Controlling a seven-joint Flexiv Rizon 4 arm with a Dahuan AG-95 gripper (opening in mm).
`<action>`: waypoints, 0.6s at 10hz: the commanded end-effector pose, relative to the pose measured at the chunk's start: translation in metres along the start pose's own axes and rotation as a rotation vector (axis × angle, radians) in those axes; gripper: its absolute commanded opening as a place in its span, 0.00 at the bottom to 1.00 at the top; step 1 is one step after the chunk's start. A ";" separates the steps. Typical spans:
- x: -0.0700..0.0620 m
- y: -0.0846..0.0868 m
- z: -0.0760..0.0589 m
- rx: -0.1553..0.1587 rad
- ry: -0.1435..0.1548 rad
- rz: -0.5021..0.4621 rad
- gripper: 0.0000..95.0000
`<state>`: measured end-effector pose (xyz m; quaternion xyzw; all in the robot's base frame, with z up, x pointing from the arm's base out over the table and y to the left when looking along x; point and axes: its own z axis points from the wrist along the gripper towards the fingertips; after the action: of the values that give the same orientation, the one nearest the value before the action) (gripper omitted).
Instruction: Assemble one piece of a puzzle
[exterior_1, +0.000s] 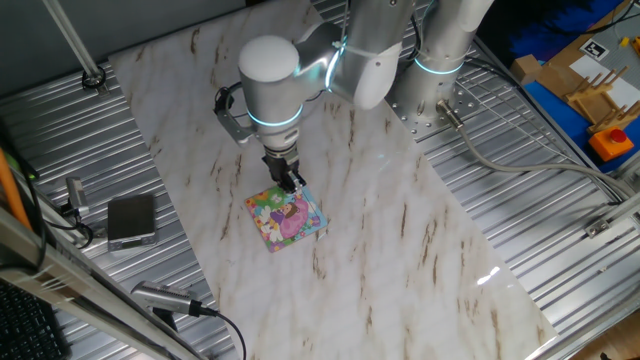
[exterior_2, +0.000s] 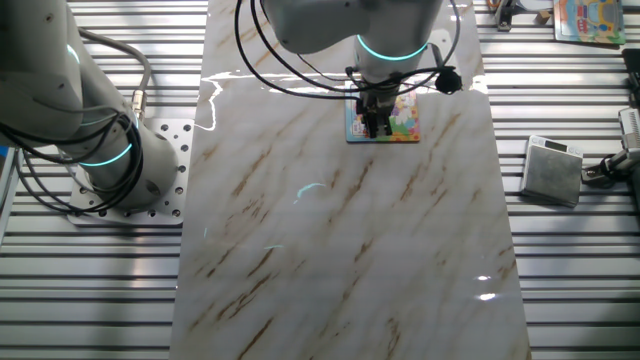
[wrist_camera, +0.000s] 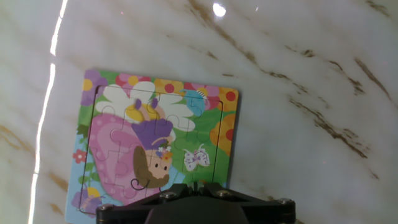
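One gripper (exterior_1: 292, 183) sits low on the puzzle (wrist_camera: 155, 137) edge, I cannot tell if its fingers hold the piece, which I cannot see, so it should press straight down gently and not slide the puzzle.

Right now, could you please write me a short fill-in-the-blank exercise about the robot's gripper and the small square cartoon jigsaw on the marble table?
1. The small square cartoon jigsaw puzzle lies flat on the white ____-patterned tabletop.
2. The two-finger gripper is directly ____ the puzzle.
3. In the hand view, a white ____ sits on the green patch near the gripper.
4. Beside the tabletop, on the ribbed metal, lies a small grey ____.

Missing words: marble; above; butterfly; box
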<state>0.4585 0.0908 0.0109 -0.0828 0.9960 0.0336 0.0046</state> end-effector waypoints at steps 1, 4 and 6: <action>-0.002 0.001 0.000 0.002 0.006 0.001 0.00; -0.014 -0.003 -0.006 -0.002 0.010 -0.001 0.00; -0.030 -0.006 -0.013 0.001 0.021 -0.025 0.00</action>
<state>0.4886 0.0886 0.0245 -0.0925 0.9952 0.0324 -0.0078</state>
